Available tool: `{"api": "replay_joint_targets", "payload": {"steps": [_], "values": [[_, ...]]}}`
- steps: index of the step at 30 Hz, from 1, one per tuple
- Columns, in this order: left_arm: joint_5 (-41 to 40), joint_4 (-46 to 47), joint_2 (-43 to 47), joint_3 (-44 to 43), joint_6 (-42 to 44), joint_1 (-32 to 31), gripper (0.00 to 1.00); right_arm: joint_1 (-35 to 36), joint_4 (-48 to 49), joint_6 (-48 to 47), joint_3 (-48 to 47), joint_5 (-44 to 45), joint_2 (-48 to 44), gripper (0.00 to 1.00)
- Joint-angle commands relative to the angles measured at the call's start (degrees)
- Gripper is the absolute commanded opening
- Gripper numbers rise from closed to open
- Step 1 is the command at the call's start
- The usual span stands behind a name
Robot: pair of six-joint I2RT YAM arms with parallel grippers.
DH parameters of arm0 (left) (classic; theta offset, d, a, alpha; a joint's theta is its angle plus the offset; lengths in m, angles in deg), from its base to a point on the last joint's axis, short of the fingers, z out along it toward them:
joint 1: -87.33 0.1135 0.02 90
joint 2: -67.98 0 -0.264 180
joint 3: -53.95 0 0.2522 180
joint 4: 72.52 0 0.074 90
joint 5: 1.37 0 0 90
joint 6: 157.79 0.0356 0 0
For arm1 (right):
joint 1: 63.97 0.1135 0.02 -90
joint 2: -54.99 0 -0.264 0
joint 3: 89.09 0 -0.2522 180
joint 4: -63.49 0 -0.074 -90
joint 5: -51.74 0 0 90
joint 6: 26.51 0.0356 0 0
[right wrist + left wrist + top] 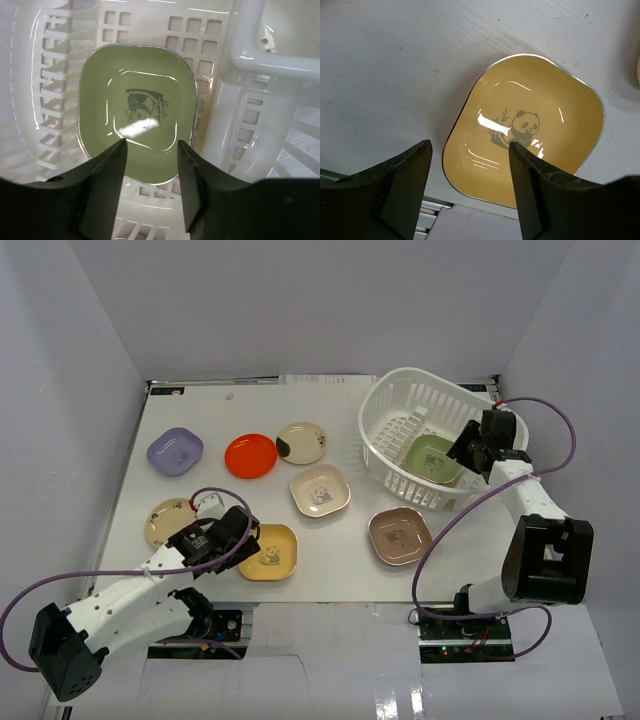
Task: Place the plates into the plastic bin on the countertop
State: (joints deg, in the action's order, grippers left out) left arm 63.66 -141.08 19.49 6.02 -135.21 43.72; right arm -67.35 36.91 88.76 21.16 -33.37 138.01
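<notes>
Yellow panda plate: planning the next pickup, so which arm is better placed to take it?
Left. The left tool hovers open right at the yellow plate; the right tool is away at the bin, above the green plate.

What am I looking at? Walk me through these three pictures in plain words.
Two robot arms stand at the near edge of a white table. One picture looks down from above; the other two come from a camera on each wrist. The left gripper, open, hovers close to a yellow panda plate. The right gripper, open, hangs over a green plate lying in the white bin. Also on the table: lavender plate, red plate, round cream plate, square cream plate, beige plate, brown plate. Nothing is held.
</notes>
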Motion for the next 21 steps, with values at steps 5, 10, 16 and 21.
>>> {"api": "replay_joint_targets", "payload": {"steps": [5, 10, 16, 21], "values": [[-2.44, 3.74, -3.01, 0.51, -1.40, 0.20, 0.66, 12.14, 1.66, -3.56, 0.07, -3.57, -12.50, 0.73], [-2.89, 5.06, -6.96, 0.77, -0.79, 0.11, 0.45, 33.91, 0.17, -3.40, 9.30, 3.01, -21.05, 0.70], [-3.24, 4.45, -8.73, 1.65, -2.01, 0.11, 0.43, 46.43, -7.12, 0.64, 22.40, 10.67, -27.39, 0.69], [-3.68, 4.27, -10.04, 1.48, -2.19, 0.11, 0.49, 49.69, -7.13, 2.76, 27.15, 9.27, -27.39, 0.67]]}}
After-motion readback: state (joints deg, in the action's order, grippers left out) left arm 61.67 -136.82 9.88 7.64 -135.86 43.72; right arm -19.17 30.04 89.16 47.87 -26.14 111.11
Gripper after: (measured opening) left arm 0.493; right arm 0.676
